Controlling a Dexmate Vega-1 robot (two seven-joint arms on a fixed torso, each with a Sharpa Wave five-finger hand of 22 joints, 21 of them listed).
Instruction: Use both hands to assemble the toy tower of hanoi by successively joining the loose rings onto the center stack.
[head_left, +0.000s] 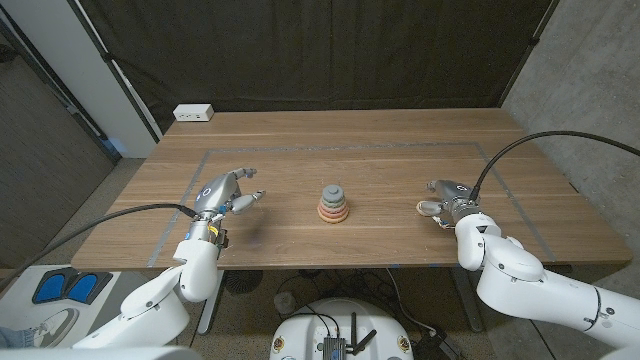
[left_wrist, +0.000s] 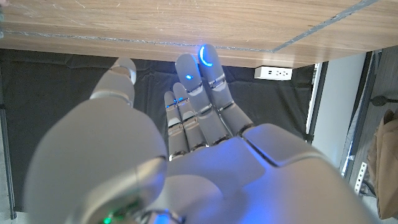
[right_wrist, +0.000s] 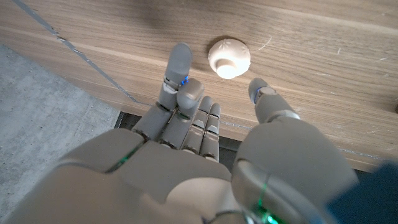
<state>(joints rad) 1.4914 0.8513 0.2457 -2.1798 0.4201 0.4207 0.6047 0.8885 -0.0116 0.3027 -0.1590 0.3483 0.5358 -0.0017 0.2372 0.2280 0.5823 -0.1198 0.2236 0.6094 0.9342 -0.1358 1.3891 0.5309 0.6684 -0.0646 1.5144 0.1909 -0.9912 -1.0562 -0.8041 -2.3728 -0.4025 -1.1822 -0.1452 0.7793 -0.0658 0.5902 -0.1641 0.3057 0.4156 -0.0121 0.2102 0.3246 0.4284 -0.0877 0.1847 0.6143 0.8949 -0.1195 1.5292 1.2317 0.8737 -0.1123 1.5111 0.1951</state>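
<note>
My right hand (right_wrist: 205, 143), fingers spread, hovers by the small cream wooden ring (right_wrist: 229, 58): likely light, rigid, smooth; pinch its rim. Left hand (head_left: 222, 192) spread, holding nothing.

Wooden table (head_left: 300, 160) with ring stack (head_left: 334, 204), cream piece (right_wrist: 229, 58), white box (head_left: 193, 113)

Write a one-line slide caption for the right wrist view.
Right hand hovers with fingers spread just short of a small cream knob-topped piece lying on the wooden table.
</note>
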